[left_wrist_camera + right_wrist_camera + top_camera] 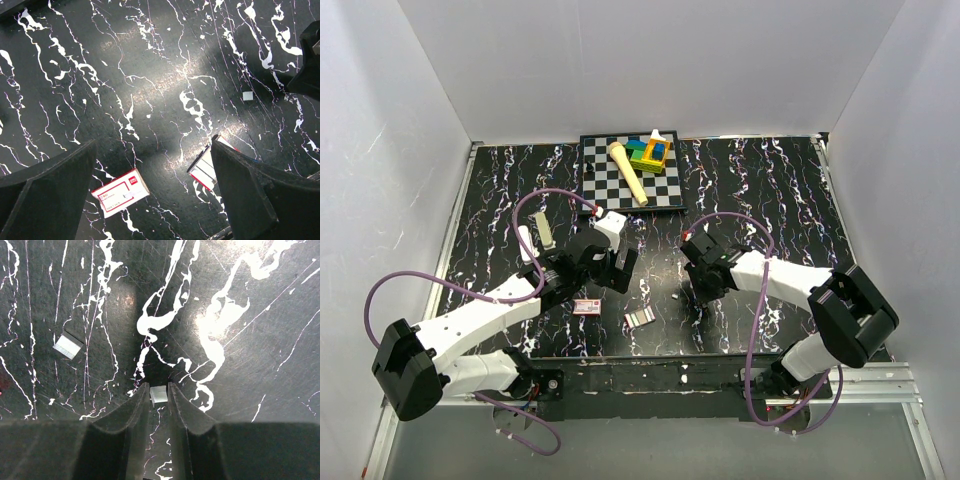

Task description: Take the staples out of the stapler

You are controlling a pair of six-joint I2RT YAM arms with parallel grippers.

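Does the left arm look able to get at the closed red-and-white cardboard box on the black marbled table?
Probably yes: the left gripper hangs open near the box, with only bare table between them.

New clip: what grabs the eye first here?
The right gripper pinches a small staple strip on the black marbled table, right of centre. The left gripper hangs wide open near a red-and-white box. At the back, a chessboard carries bright blocks.
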